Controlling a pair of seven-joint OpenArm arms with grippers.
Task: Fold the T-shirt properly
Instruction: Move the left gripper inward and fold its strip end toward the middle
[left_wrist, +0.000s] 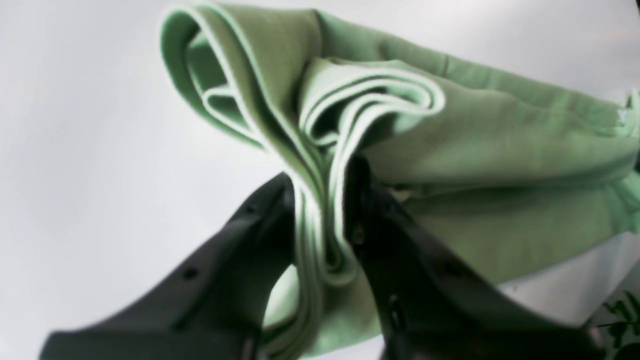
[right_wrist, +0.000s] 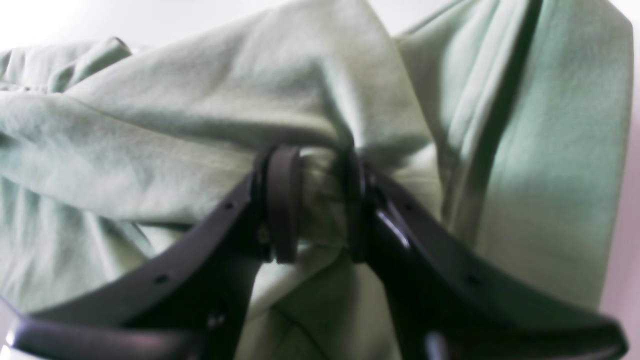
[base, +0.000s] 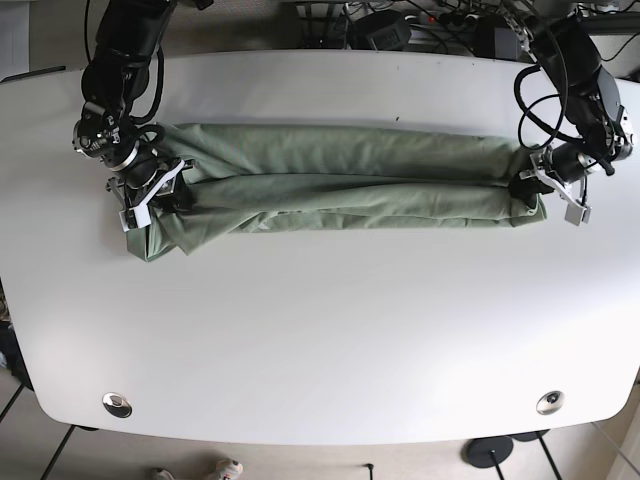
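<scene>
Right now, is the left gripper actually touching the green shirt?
Touching. The left wrist view shows the left gripper shut on a bunch of folded layers of the shirt, the cloth squeezed between both fingers.

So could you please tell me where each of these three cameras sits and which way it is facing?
Left wrist: on the left arm, looking along its left pincer, shut on folded layers of the T-shirt.
Right wrist: on the right arm, looking along its right pincer, which clamps bunched cloth.
Base: overhead, looking down on the white table, both arms and the stretched shirt.
All three views share the shirt.
</scene>
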